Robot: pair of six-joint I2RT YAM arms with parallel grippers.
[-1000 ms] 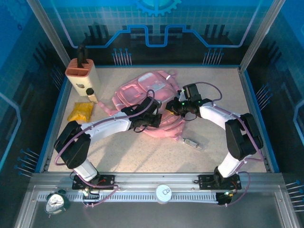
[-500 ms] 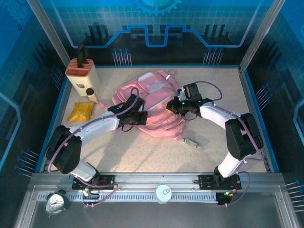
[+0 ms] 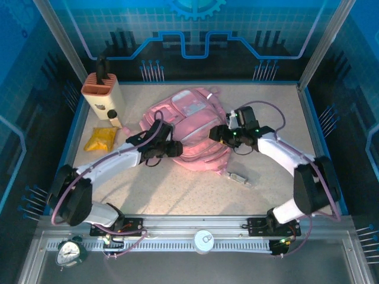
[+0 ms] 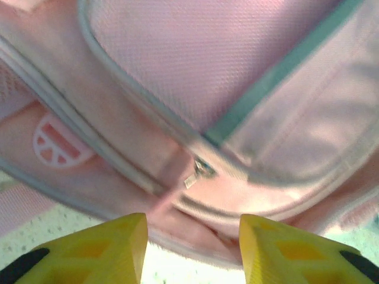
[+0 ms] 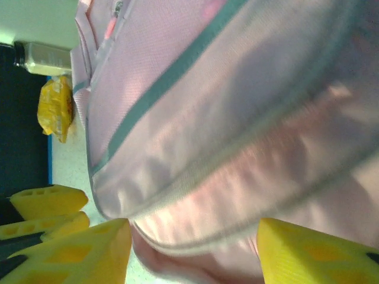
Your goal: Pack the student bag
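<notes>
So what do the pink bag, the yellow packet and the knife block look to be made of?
The student bag: soft woven fabric, matte, with a fine weave showing close up; its zip pull looks like shiny metal. The yellow packet: probably thin plastic film, crinkled and slightly glossy. The knife block: rigid, smooth, likely plastic, though wood cannot be ruled out.

From where I stand, the near half of the table [image 3: 177, 198] lies open, apart from a small grey gadget [image 3: 238, 177] right of centre. The student bag [image 3: 189, 115] fills the middle. The left arm [image 3: 109, 164] and right arm [image 3: 283, 152] slant in to its near edge. The far left is crowded with a tan knife block [image 3: 105, 93], a small bottle [image 3: 113, 118] and a yellow packet [image 3: 99, 139]. The far right corner is free.
</notes>
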